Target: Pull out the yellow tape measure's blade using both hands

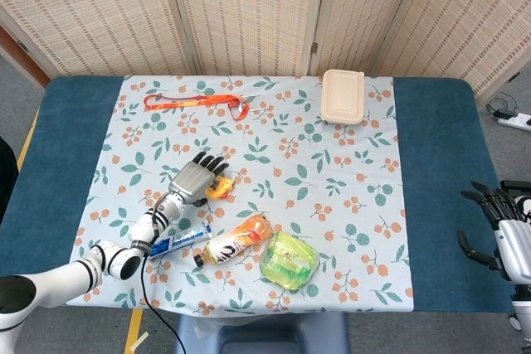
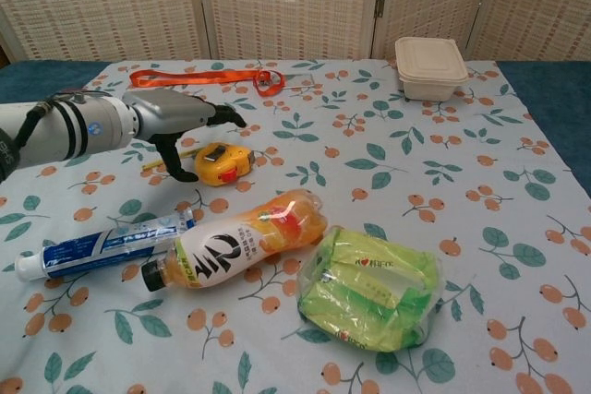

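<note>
Lying flat on the flowered tablecloth [image 1: 348,205], left of centre: the yellow tape measure [image 2: 223,162], orange button up, a short tongue of blade [image 2: 166,160] already out toward the left edge, probably the end meant for pulling. Crowded from the front by a toothpaste tube [image 2: 102,244], an orange drink bottle [image 2: 235,240] and a green packet [image 2: 372,287], so approached from the side and above. Poised right over the case: the left hand [image 2: 180,120], fingers spread and reaching past it, thumb hooked down beside the blade; holding nothing, and contact with the case impossible to tell. Parked well apart at the table's right edge: the right hand [image 1: 506,234], fingers splayed, empty. Likely step in hand: pinning the case before the pull.
</note>
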Available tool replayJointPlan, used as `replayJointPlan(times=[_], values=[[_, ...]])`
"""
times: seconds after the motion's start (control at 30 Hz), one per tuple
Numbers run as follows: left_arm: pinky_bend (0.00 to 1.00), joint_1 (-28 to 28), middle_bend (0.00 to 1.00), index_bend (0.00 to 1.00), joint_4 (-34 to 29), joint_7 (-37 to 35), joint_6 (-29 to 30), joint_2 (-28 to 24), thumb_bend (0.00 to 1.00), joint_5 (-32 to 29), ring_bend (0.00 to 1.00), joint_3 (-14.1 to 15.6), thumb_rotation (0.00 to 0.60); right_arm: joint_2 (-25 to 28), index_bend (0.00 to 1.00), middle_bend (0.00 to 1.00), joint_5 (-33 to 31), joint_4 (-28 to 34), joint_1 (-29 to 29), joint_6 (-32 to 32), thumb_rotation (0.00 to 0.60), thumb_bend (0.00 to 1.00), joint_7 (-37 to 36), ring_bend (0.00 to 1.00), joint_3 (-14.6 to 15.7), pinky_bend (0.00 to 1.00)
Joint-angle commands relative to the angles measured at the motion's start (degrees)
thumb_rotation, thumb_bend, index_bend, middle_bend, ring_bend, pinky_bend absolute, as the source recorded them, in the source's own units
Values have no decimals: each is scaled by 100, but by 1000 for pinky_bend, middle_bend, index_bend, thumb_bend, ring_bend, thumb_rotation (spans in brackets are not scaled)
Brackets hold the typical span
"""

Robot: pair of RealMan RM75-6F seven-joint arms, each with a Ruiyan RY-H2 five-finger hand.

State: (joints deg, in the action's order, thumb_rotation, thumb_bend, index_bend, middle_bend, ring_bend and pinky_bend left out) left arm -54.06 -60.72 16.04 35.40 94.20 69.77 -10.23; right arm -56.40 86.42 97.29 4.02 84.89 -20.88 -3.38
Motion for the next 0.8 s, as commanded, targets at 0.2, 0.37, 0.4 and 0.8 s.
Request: replayJointPlan(times=[0.2, 0.37, 0.4, 0.8], values=[[0, -18, 176, 191, 61, 143, 75, 161, 333, -309, 170, 21, 600, -13, 211, 112, 3, -49, -19, 0, 600, 465, -59, 99, -3, 0], [0, -44, 200, 217, 83, 134, 34, 215, 333, -535, 182, -5, 600, -10, 211, 112, 9, -77, -39, 3, 600, 466, -108, 99, 4, 0], [0, -52, 208, 224, 107, 151, 36, 230, 333, -562, 185, -3, 600, -7, 211, 112, 11, -80, -45, 9, 600, 466, -109, 99, 5, 0], [39, -5, 405, 453, 222, -35, 333, 436, 337, -732, 326, -79, 600, 27, 211, 116, 30, -35, -77, 54, 600, 465, -90, 99, -16, 0]])
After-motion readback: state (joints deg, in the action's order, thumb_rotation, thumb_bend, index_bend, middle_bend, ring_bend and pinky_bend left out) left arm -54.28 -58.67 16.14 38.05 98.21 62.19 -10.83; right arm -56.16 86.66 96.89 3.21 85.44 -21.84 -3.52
